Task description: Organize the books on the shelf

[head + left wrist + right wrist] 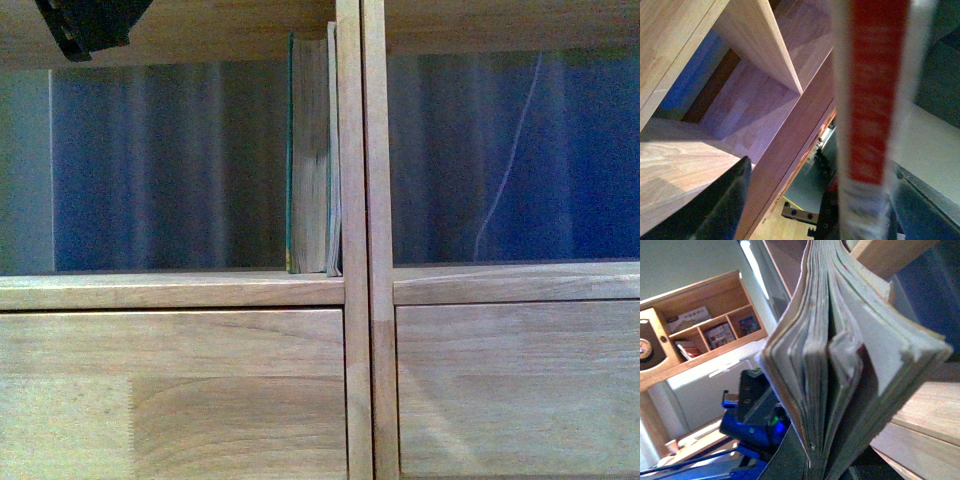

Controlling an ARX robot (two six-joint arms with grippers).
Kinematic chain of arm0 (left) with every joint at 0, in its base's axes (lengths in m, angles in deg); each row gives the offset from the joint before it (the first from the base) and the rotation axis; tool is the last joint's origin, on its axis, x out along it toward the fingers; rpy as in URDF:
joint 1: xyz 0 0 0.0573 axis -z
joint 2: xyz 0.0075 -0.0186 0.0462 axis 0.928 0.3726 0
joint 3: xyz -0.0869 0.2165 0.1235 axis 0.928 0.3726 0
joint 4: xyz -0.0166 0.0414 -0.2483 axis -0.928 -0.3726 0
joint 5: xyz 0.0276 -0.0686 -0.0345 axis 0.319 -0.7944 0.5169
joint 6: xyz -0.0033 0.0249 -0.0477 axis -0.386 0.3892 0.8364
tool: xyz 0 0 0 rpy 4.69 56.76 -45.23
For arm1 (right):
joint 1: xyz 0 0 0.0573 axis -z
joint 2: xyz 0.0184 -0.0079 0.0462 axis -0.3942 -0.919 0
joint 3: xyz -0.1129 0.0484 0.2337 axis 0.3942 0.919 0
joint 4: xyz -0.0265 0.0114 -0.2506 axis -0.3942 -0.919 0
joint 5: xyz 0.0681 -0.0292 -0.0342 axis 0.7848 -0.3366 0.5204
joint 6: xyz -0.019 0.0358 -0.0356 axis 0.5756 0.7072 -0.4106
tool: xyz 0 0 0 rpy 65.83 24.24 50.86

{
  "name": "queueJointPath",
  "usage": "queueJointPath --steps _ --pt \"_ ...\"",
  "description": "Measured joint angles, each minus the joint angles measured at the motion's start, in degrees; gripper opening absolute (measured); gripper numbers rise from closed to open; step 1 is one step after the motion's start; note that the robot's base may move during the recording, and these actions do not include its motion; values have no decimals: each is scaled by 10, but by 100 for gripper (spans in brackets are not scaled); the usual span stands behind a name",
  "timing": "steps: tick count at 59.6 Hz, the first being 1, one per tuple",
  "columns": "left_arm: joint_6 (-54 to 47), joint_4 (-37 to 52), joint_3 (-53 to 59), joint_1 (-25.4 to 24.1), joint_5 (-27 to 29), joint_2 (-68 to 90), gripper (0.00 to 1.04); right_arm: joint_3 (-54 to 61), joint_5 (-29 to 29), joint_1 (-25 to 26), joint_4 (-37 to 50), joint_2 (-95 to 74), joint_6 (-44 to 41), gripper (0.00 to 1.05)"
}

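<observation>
1. Left claw (815,210) — I cannot tell its grip; the paperback (870,100) runs beside its dark finger (725,205).
2. Right claw (830,467): cannot tell.
3. Teal book (308,150) stands centre-frame in the shelf (360,200).
4. Likely step: shelving the paperback — next, slide it upright alongside.

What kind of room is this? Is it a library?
Probably a study or office, though it's hard to say. A big wooden shelf holds a teal book, and the right wrist view shows another wooden cabinet with small items inside.
</observation>
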Motion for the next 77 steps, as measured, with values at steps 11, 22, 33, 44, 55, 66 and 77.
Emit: queueJointPath --steps 11,22,33,44,55,66,77 --pt "49 99 20 -16 -10 -1 50 4 2 -33 0 0 5 7" --pt "108 183 30 -36 -7 0 25 10 5 -49 2 -3 15 7" --pt "143 210 30 -54 -8 0 7 22 16 -60 -2 -5 10 27" --pt "145 197 29 -92 -2 1 7 47 31 -34 -6 13 4 49" --pt "30 45 25 -143 40 -8 7 87 83 93 -15 77 15 78" --pt "-223 -120 -3 -170 135 0 7 125 177 291 -5 136 44 98" --pt "-494 -166 -83 -146 262 67 7 142 181 441 -78 199 -16 98"
